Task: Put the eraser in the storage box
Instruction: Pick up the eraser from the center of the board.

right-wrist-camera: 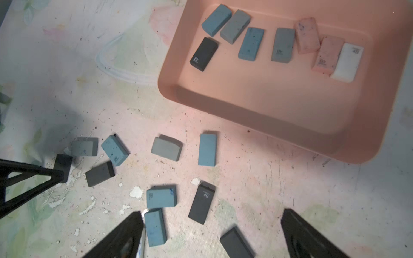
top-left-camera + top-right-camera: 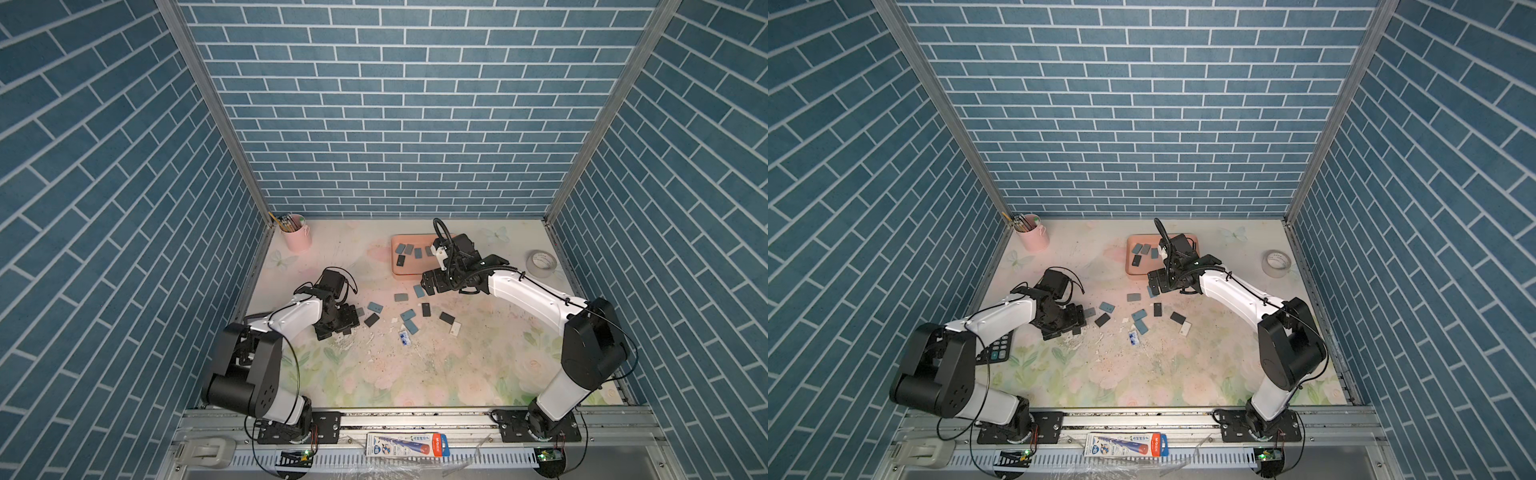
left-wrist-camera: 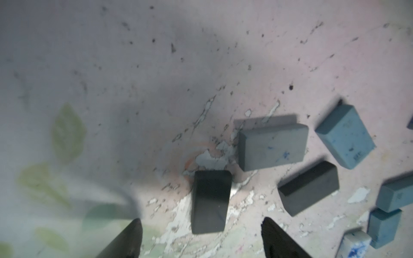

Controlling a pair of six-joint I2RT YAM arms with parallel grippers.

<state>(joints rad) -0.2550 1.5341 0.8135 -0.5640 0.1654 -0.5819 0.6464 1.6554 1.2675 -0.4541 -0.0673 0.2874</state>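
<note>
Straddles near end of black eraser (image 3: 211, 201) with left gripper (image 3: 201, 220), jaws parted, clear of both sides. Lies flat on table (image 3: 111, 89), long axis along the fingers (image 3: 125, 243). Farther off, hangs right gripper (image 1: 212, 212) wide, empty, near storage box (image 1: 268, 120).

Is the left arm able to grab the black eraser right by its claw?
Probably yes. The left gripper is open, the black eraser lies flat in line with the gap between its fingertips, and the grey eraser nearby sits just clear.
</note>
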